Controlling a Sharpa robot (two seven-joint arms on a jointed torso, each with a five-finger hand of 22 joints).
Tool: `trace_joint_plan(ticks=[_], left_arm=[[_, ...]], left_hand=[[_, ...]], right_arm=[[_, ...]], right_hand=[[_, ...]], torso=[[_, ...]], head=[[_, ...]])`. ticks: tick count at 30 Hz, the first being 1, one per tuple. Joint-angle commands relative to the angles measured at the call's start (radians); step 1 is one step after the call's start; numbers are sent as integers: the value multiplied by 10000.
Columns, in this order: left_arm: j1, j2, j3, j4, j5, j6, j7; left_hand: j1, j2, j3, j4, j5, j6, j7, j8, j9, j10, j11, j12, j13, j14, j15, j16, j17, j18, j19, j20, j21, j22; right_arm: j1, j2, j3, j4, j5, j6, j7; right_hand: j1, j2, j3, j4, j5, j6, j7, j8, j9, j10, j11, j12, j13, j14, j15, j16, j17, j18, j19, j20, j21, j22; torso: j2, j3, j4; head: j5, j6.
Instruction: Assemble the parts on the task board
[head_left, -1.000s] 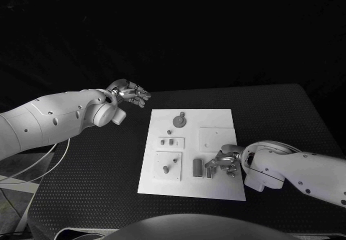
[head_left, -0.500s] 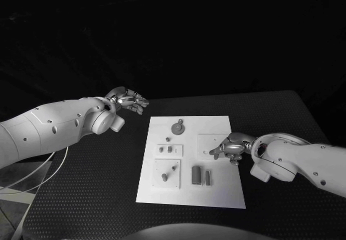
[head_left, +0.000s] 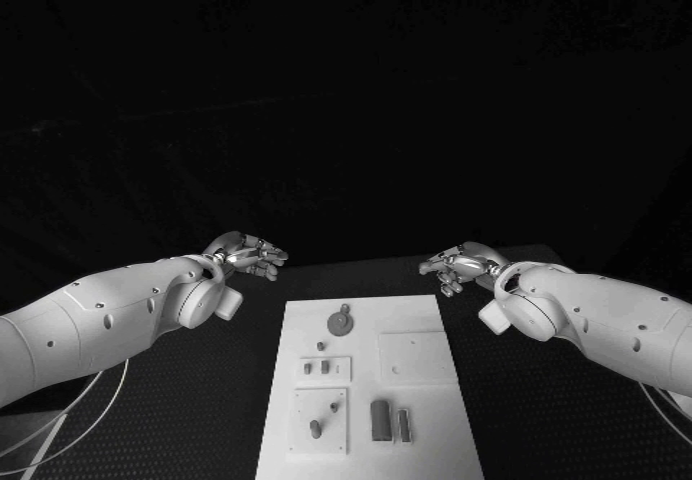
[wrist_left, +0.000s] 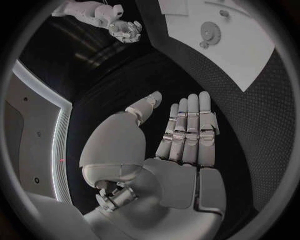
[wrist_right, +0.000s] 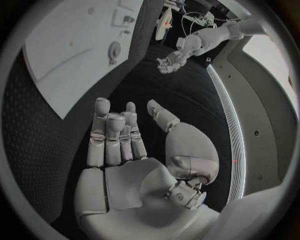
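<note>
I see both hands lifted off the table, beyond the far edge of the white rectangular task board (head_left: 411, 400), which lies flat in the middle of the black textured table (head_left: 216, 400). My left hand (head_left: 245, 256) hangs past the board's far left corner and my right hand (head_left: 459, 266) past its far right corner; both hold nothing, fingers spread and lightly curled. The wrist views show each palm bare, fingers lightly curled.

On the board, a small grey round gear-like disc (head_left: 340, 321) sits near the far edge. Toward the left edge, small grey pegs (head_left: 320, 369) stand in a raised plate, and another grey peg (head_left: 316, 428) sits in a second plate nearer me. Two dark upright blocks (head_left: 381, 420) stand close together near the near edge, and a plain square plate (head_left: 414, 357) lies by the right edge.

I judge these parts light, rigid and likely smooth, so they could slip or tip. I'd pinch the pegs on their sides and the disc by its rim, gently, with fingertips
</note>
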Motion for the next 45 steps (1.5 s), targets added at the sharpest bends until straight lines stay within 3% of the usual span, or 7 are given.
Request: trace_joint_plan(ticks=[1,17,27,28,32,33,45], left_arm=[[9,158,18,-259,1231,243,767],[-4,1338,58,-2200,3494,1251,1437],[-191,1484,58,-2333,3050,1638,1722],[-151,1456,51,-2352,3078,1207,1345],[-194,1417,77,-2196,3087,1064,1401],[-232,1383,100,-2057,3095,936,1451],[-963,723,538,617,3244,-1512,2407]], left_hand=[[-9,152,-42,-68,-5,-3,-44,-2,-5,51,4,10,-15,-250,100,-222,-36,87,-309,51,-93,-105],[-1178,495,-1135,-525,-833,-1231,-252,-545,-272,-2065,10,-75,-943,-2692,686,-2301,-833,-421,-2880,682,-119,-1598],[-1702,636,-1494,-765,-831,-1555,-414,-555,-202,-2310,-65,-11,-1261,-3063,778,-2577,-1100,-509,-3316,786,-66,-2247],[-10893,1314,-5304,1491,-1325,-8664,-1783,-3167,-4872,-11362,-1335,-696,-2371,-9986,-768,-4293,-7231,-509,-10648,175,-718,-9950],[-10893,1314,-5304,1491,-1325,-8664,-1783,-3167,-4872,-11362,-1335,-696,-2371,-9986,-768,-4293,-7231,-509,-10648,175,-718,-9950],[-10893,1314,-5304,1491,-1325,-8664,-1783,-3167,-4872,-11362,-1335,-696,-2371,-9986,-768,-4293,-7231,-509,-10648,175,-718,-9950],[-10893,1314,-5304,1491,-1325,-8664,-1783,-3167,-4872,-11362,-1335,-696,-2371,-9986,-768,-4293,-7231,-509,-10648,175,-718,-9950]], right_arm=[[-23,402,91,-953,1029,361,1459],[-998,1913,1319,-3504,2339,1206,2380],[-1126,1822,1390,-3503,2549,1247,2383],[-1129,1840,1379,-3518,2266,1007,2154],[-1144,1784,1374,-3361,2329,872,2190],[-1157,1733,1370,-3222,2384,753,2222],[-1403,770,1294,-549,3454,-1537,2833]], right_hand=[[14,80,25,-50,41,-212,67,-106,18,-341,114,-623,-474,-442,115,-744,-330,-235,-524,204,-483,-221],[118,337,-462,-113,23,-1931,722,-843,-606,-2262,1661,-7059,-5865,-4215,2793,-6949,-2989,-1593,-5606,1453,-3797,-1244],[-11,372,-644,-45,30,-2097,797,-908,-667,-2514,1744,-7412,-6145,-4882,2969,-7483,-3250,-1721,-6028,1537,-4077,-1344],[-7508,527,-6611,2733,-464,-9895,-1148,-1670,-7690,-10550,-18,-10722,-10007,-11559,1015,-12769,-7505,-2558,-10647,-182,-6797,-4764],[-7508,527,-6611,2733,-464,-9895,-1148,-1670,-7690,-10550,-18,-10722,-10007,-11559,1015,-12769,-7505,-2558,-10647,-182,-6797,-5551],[-7508,527,-6611,2733,-464,-9895,-1148,-1670,-7690,-10550,-18,-10722,-10007,-11559,1015,-12769,-7505,-2558,-10647,-182,-6797,-12778],[-7508,527,-6611,2733,-464,-9895,-1148,-1670,-7690,-10550,-18,-10722,-10007,-11559,1015,-12769,-7505,-2558,-10647,-182,-6797,-12778]], torso=[[-264,-106,-52],[-665,-374,-124],[-833,-341,-81],[-778,-362,-105],[-800,-406,-35],[-820,-445,28],[-1016,-832,648]], head=[[-62,363],[-171,1158],[20,1022],[-45,1079],[-82,1000],[-115,930],[-443,240]])
